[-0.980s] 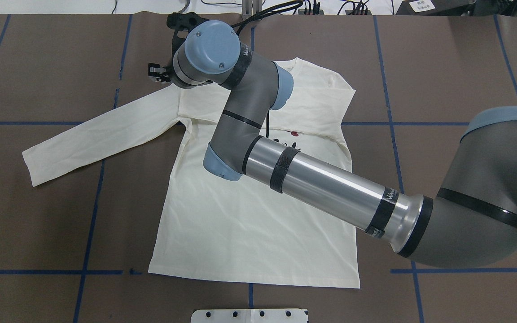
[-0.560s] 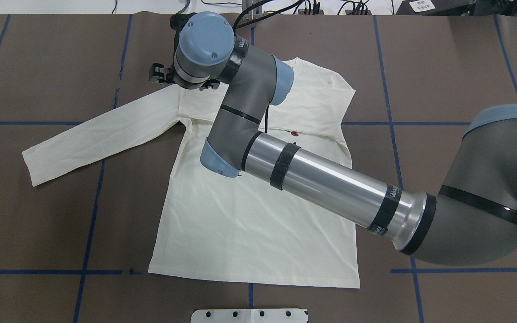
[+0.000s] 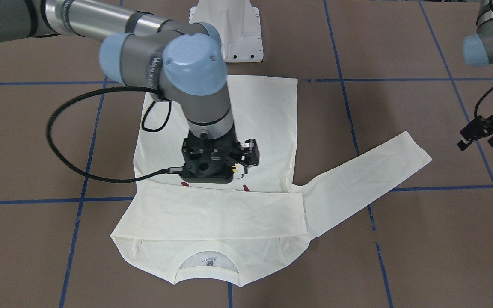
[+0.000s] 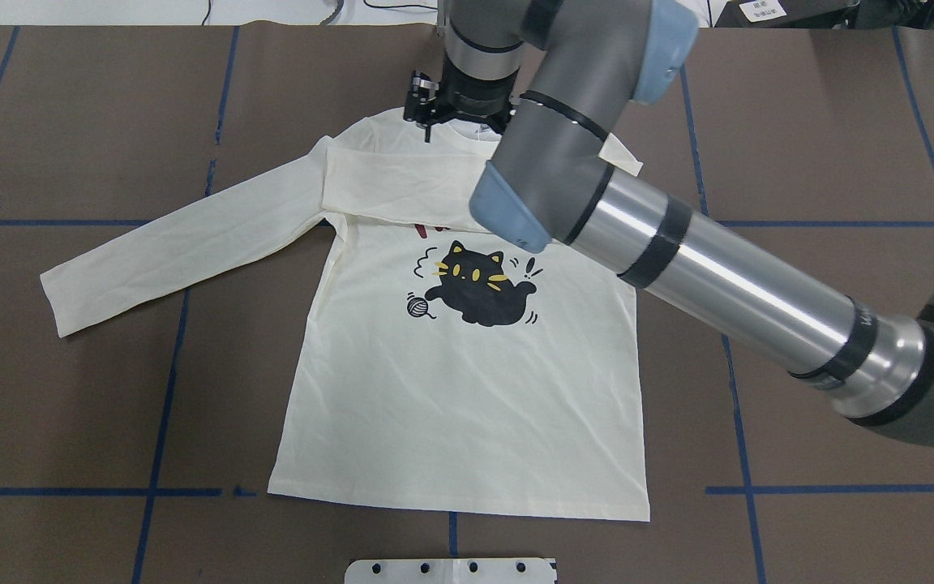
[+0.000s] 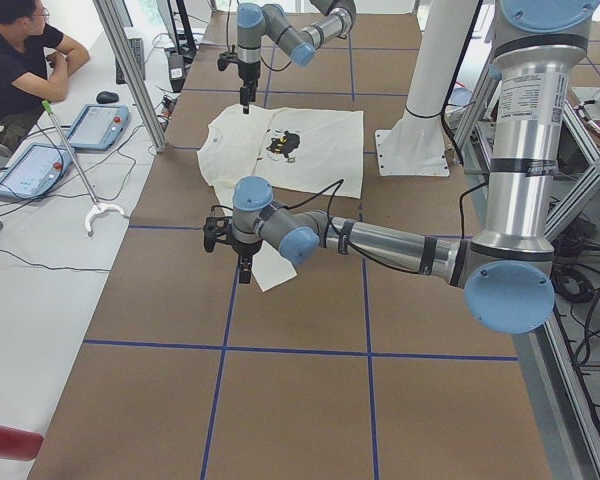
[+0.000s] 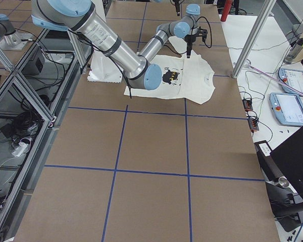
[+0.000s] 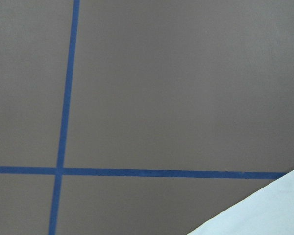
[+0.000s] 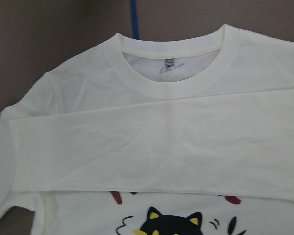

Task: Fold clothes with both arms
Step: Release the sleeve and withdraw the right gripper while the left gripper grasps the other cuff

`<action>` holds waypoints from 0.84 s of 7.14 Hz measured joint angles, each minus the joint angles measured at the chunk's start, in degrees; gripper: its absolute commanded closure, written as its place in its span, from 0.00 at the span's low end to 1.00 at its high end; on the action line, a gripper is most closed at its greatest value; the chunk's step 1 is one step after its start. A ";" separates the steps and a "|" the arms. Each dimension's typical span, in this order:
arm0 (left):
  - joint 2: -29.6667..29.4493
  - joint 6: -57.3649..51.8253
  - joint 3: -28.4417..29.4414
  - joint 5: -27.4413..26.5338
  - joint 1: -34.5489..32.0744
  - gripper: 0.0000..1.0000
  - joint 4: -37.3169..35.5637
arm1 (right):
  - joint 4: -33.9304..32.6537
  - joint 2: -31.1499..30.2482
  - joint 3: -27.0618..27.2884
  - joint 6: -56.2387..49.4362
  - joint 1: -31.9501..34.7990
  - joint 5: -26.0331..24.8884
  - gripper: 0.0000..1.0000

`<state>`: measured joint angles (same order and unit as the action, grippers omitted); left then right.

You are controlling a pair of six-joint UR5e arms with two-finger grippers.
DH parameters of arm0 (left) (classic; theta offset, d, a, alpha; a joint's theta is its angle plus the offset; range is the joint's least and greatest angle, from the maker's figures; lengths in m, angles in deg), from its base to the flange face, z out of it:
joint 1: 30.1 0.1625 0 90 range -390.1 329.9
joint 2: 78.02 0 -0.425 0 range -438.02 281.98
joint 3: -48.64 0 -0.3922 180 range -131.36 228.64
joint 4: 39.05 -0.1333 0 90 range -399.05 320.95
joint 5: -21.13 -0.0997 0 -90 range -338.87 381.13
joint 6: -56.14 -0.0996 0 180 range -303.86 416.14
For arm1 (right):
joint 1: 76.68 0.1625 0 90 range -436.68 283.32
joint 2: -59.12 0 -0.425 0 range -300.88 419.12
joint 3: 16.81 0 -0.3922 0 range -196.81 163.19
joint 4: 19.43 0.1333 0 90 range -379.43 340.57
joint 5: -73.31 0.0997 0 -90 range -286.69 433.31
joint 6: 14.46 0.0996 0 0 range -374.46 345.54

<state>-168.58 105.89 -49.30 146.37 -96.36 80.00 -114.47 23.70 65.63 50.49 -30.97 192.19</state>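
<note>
Sleeve-folding stage on my end, going left to right, with everything placed off the cat print (image 4: 479,284).

Way out left of the cat, past the cuff, the left gripper (image 3: 477,141) hangs over bare table (image 4: 840,162). Its jaws look spread with nothing between them. Its wrist cam only catches brown surface, blue tape and a cream corner of cloth, I'd guess the cuff.

Next, the spread sleeve (image 4: 183,243) runs out flat from the shoulder, slanting away left of the cat.

The shirt (image 4: 451,389) itself lies face up and flat, cat in the middle of the chest. The folded sleeve (image 4: 410,191) is laid across just above the cat, covering most of the red lettering.

Right above that, over the collar (image 8: 171,73), hovers the right gripper (image 4: 455,109). It isn't holding any cloth as far as I can see, and the jaws are wide apart.

So I'd call it one sleeve done, one to go. The next move probably needs the left gripper down on that cuff, a clean pinch, then a carry across above the cat. The right arm should clear out first.
</note>
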 measured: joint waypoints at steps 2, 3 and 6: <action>2.45 17.07 -0.67 -8.90 11.02 0.00 7.17 | -9.31 -13.88 15.01 -13.41 5.81 2.90 0.00; 3.28 23.82 -0.55 -14.81 16.75 0.01 8.49 | -11.58 -19.86 20.01 -19.91 8.35 3.96 0.00; 4.50 26.54 0.80 -19.26 20.87 0.01 9.16 | -12.90 -27.13 24.85 -26.37 10.97 5.40 0.00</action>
<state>-164.08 132.43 -48.50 127.11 -75.50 89.16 -127.37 -3.43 90.49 24.12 -20.00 197.59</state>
